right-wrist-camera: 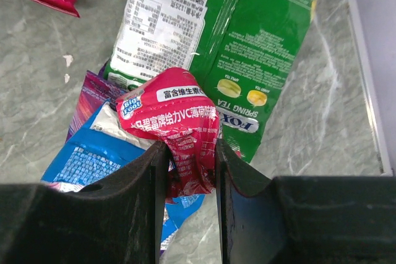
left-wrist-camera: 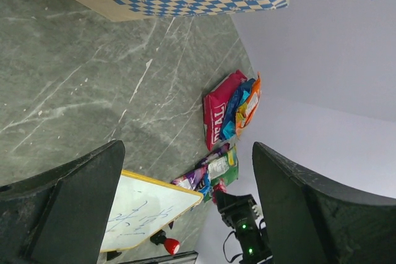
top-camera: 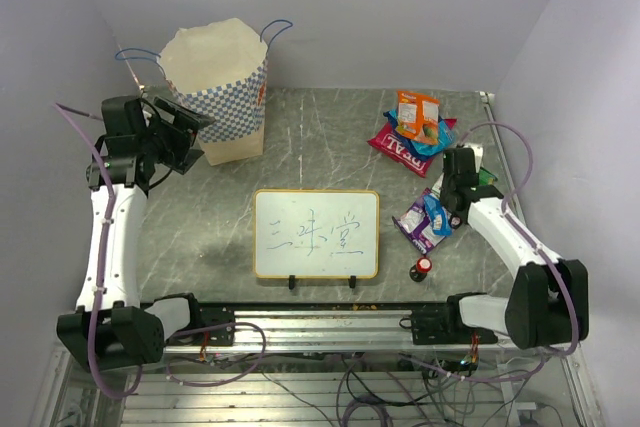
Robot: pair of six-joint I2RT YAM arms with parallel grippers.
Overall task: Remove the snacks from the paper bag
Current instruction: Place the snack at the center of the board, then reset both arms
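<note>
Snacks [top-camera: 418, 129] glossy foil; paper bag [top-camera: 215, 77] matt kraft; table [top-camera: 320, 147] smooth, stone-look.

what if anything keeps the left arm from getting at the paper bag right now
Probably nothing, so yes. The left gripper hangs wide open and empty right beside the paper bag, level with its checkered band, with only bare table between them. To get at the bag's top edge it would likely have to lift first.

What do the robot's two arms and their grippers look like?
The left arm and right arm both have white link shells with black joints and black bases. A thin purplish cable runs along each one. The left gripper and right gripper each carry two broad, flat black fingers.
</note>
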